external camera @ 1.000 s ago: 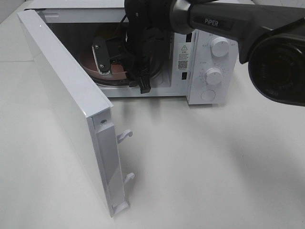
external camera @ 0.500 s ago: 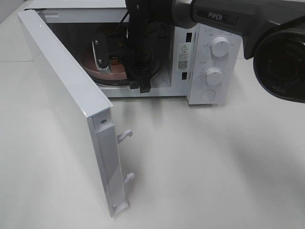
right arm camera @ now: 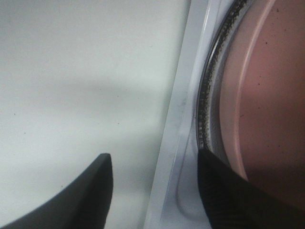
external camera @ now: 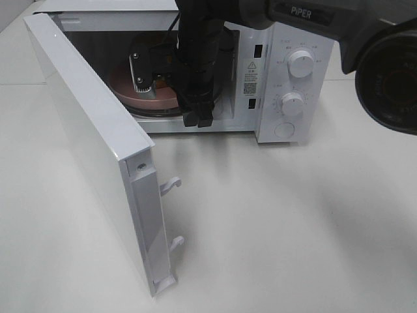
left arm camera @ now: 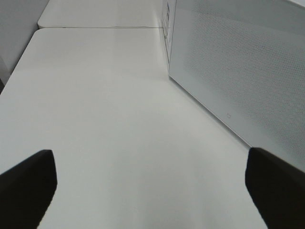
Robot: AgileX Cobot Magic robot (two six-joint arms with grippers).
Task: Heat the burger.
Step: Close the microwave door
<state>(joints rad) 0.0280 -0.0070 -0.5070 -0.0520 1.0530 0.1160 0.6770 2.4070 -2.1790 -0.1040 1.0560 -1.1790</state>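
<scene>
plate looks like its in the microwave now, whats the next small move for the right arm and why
Probably draw the right claw straight back out of the microwave. Its jaws stand apart with nothing between them, the pink plate lies inside on the turntable, and the arm crosses the doorway, so the open door cannot swing shut until it is clear.

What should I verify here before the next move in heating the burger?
1. Microwave door open: ok.
2. Pink plate inside on the turntable: ok.
3. Burger on the plate: cannot tell, the arm hides it.
4. Right gripper empty, jaws apart: ok.
5. Right arm out of the doorway: not ok, it reaches inside.
6. Left gripper open and empty: ok.
</scene>
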